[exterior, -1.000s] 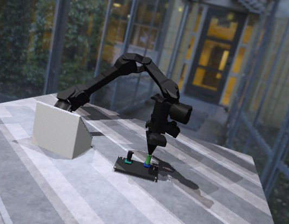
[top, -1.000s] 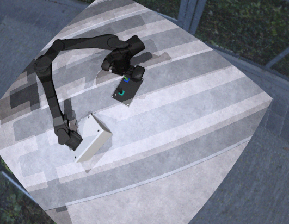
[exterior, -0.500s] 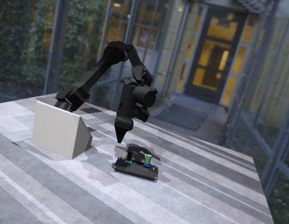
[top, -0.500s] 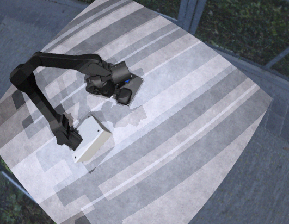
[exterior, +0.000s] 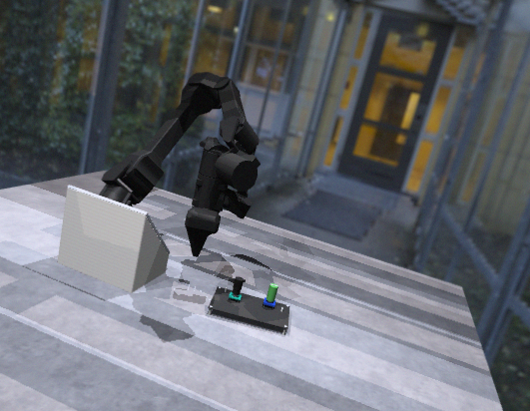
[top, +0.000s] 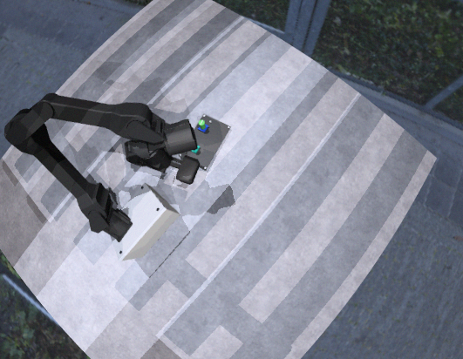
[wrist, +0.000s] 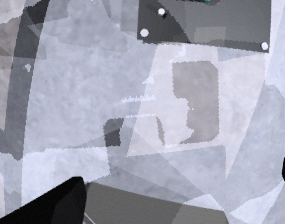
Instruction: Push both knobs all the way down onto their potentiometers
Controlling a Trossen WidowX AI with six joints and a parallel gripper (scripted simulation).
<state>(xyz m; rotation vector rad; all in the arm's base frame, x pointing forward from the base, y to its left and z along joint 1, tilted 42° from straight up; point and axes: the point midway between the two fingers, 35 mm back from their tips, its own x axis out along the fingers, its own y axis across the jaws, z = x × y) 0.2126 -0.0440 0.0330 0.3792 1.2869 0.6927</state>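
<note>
The dark circuit board (top: 216, 140) (exterior: 251, 315) (wrist: 228, 31) stands on the table. A green knob (top: 201, 123) (exterior: 272, 292) stands upright over the blue potentiometer (top: 204, 129) (exterior: 269, 303). A black knob (exterior: 238, 284) stands upright over the teal potentiometer (top: 195, 149) (exterior: 235, 297). Both potentiometers sit on the board; the views are too coarse to tell whether any small gap remains under either knob. My gripper (exterior: 196, 249) (wrist: 189, 179) is open and empty, with its fingers wide apart in the wrist view. It hangs above the table, clear of the board, between the board and the pale block.
A pale wedge-shaped block (top: 142, 224) (exterior: 102, 240) stands near the arm's base; a grey surface (wrist: 153, 205) shows between the fingers at the bottom of the wrist view. The arm reaches over from the left in the top and exterior views. Table edges lie beyond the board.
</note>
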